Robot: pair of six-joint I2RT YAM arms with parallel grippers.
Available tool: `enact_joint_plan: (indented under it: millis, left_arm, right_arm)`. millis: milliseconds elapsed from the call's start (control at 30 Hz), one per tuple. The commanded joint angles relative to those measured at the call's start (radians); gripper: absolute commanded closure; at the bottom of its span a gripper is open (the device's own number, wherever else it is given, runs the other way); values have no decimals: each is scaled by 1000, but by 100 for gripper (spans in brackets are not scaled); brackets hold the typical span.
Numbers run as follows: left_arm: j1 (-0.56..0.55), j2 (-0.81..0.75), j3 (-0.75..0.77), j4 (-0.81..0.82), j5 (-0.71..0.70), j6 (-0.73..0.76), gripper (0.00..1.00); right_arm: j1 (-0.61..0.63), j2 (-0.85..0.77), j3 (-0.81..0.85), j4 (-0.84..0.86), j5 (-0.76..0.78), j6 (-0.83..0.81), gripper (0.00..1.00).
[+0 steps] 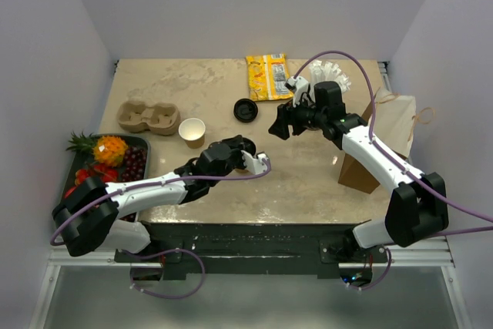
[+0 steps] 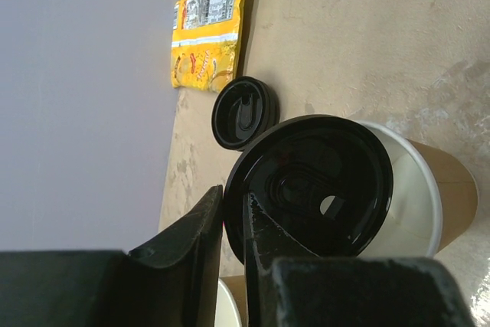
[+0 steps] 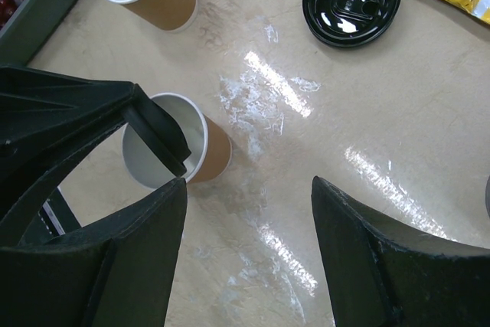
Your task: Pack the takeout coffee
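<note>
At your left, an open cup (image 1: 192, 132) stands on the tabletop (image 1: 308, 182). Your left end effector (image 2: 233, 203) pinches a black lid (image 2: 314, 189) by its rim, tilted over the second cup (image 2: 429, 189). The other lid (image 1: 246, 109) lies just beyond. Your right end effector (image 1: 279, 127) hangs wide, gripping nothing.

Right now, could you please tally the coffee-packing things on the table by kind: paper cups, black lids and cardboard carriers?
Paper cups: 2
Black lids: 2
Cardboard carrier: 1
Total: 5
</note>
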Motion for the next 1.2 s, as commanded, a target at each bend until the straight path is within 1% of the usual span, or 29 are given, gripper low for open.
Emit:
enact_joint_plan:
  millis: [0,233,400,500,533,567,633,667,733,767,800,833,867,933,967,1033,1067,1100,1167]
  left_arm:
    - [-9,-11,-6,3,7,-40,80]
    - [-15,-21,-4,-25,10,-70,79]
    - [-15,-19,0,-5,-10,-73,84]
    - [-15,-25,40,-18,-45,-117,84]
    - [-13,-28,61,-41,-53,-135,85]
    - [-12,-31,83,-101,-63,-155,86]
    - [2,-45,150,-168,-60,-230,90]
    - [11,-48,172,-245,-36,-257,92]
    - [42,-59,230,-314,1,-348,93]
    - [57,-61,250,-384,69,-382,94]
    - [69,-64,285,-446,99,-445,95]
    - [95,-65,299,-504,131,-474,95]
    - [112,-65,328,-538,235,-519,95]
    - [153,-54,354,-595,337,-545,95]
    - [161,-47,386,-662,425,-553,97]
    - [181,-12,417,-738,516,-542,97]
    - [183,-1,439,-791,576,-533,97]
    - [184,16,448,-813,604,-513,97]
    - [184,34,471,-842,654,-499,97]
  right_arm:
    - [2,3,14,42,-23,6,31]
    - [2,8,15,45,-21,4,31]
    - [2,8,23,36,-23,-3,31]
    - [2,-3,41,4,-52,-40,31]
    - [2,-14,47,-13,-66,-65,31]
    - [4,-26,53,-24,-76,-79,31]
    - [1,-73,57,-40,-103,-146,31]
    - [2,-90,49,-48,-104,-190,31]
    - [-1,-144,35,-50,-106,-227,31]
    - [-4,-162,17,-54,-109,-268,31]
    - [-9,-178,8,-59,-113,-293,31]
    - [-12,-207,0,-65,-113,-319,31]
    - [-13,-221,-14,-70,-121,-365,31]
    - [-13,-247,-12,-102,-153,-456,32]
    - [-12,-267,0,-151,-200,-579,34]
    - [22,-288,12,-201,-218,-715,35]
    - [46,-297,30,-276,-199,-879,35]
    - [94,-299,38,-318,-199,-968,35]
    - [140,-291,67,-411,-196,-1165,36]
